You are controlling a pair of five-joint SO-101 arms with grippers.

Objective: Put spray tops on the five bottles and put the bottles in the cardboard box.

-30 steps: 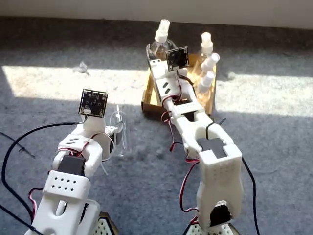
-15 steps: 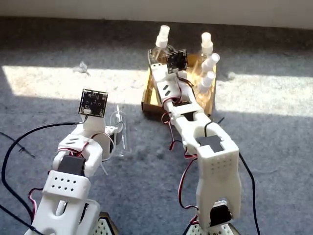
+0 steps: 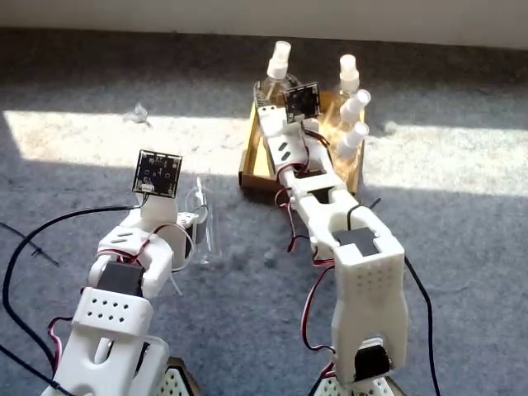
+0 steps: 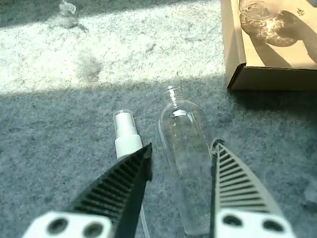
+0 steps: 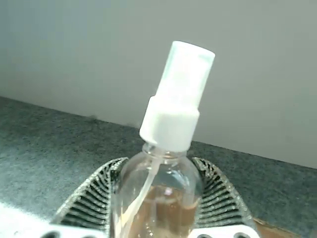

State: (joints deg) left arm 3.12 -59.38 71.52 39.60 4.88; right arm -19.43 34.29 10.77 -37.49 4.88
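Presently, item one: a clear plastic bottle fitted with a white spray top (image 5: 159, 208), held upright and pinched across its shoulder by the right gripper (image 5: 159, 184), the ribbed jaws pressed to both sides of the body. In the high view it stands at the 11 o'clock corner of the shallow brown cardboard box (image 3: 247, 165), which sits toward 12 o'clock on the grey carpet (image 3: 247, 330); whether its base rests on anything cannot be told. Item two: three further capped clear bottles (image 3: 353, 107), close together along the box's 3 o'clock side. Item three: an uncapped clear plastic bottle (image 4: 185, 173), lying on its side on the carpet at about 8 o'clock from the middle of the high view, apart from the box, with a loose white spray top (image 4: 126, 135) just beside it. The left gripper (image 4: 181, 147) has its jaws spread, one on either side of the lying bottle; contact cannot be told. Handling, by judgement: the bottles are light, thin-walled and smooth, likely to roll, slip or dent under a hard squeeze. They are best taken across the mid-body, leaving the neck free. The spray top is small and best held by its collar, not its tube. Pose: right arm (image 3: 330, 214) stretched long toward 12 o'clock over the box; left arm (image 3: 132, 264) folded short, gripper pitched down at the carpet.
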